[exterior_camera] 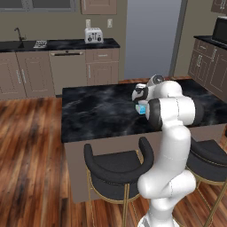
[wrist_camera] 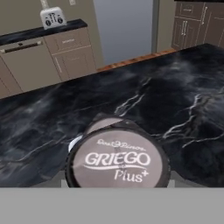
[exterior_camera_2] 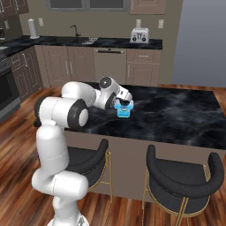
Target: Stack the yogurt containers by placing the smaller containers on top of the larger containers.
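A small light blue cup, its pale lid reading "GRIEGO Plus+", sits on the black marble worktop. The pincer hangs over it; whether it grips cannot be told. A white toaster stands on the far counter.

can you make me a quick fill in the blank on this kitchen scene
1. The white toaster stands on the back ____.
2. The small light blue cup with the pale lid reads GRIEGO ____.
3. The same light blue cup sits on the black marble ____.
4. Two black ____ stand before it.

Missing: counter; Plus; island; stools
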